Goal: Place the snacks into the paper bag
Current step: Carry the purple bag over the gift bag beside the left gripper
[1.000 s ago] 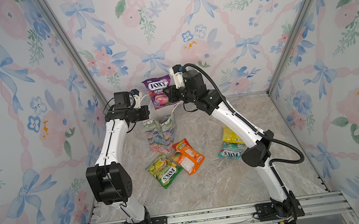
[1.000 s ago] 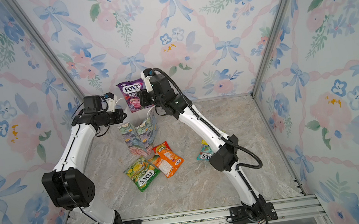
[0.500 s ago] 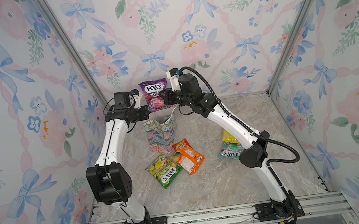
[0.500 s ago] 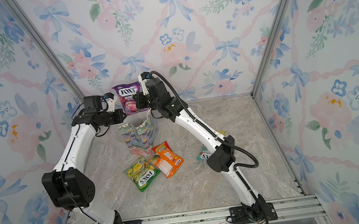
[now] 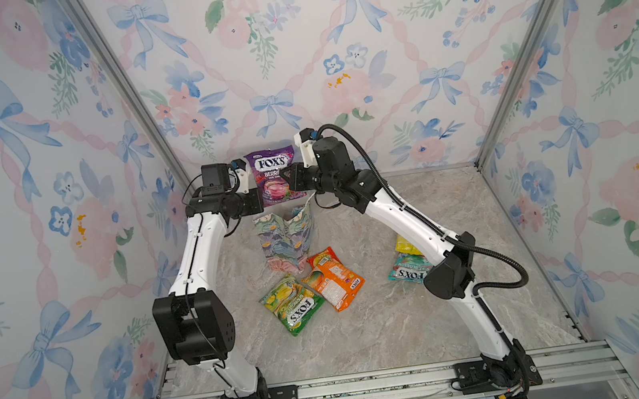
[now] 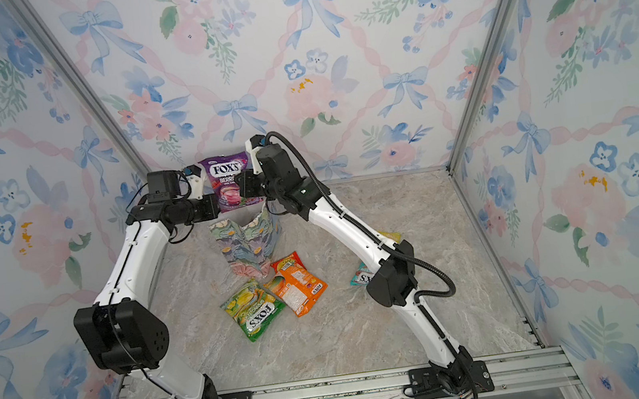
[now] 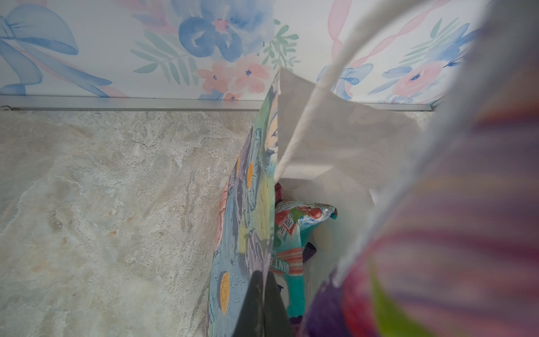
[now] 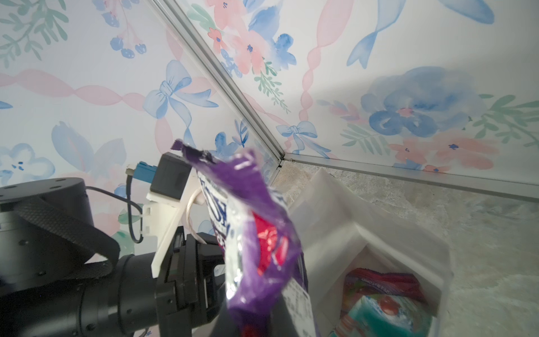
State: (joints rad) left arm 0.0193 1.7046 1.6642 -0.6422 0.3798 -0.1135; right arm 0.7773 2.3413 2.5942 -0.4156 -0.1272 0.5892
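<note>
Holding purple packet over paper bag mouth, my right gripper apparently clamped on its edge; pads mostly hidden. My left gripper pinches bag rim. Teal packet lies inside.

The purple packet bears white "FOX'S" lettering over pink and red fruit art. The paper bag is printed with pastel blue, green, lilac and pink flowers with yellow centres, and is plain white inside. The green packet shows yellow fruit and white lettering; the orange packet has a red and green top. The teal packet has white lettering, and the yellow packet is bright and glossy. The table is marbled grey-beige. The walls are white with pink ribbons, blue bows and pink and blue flowers
</note>
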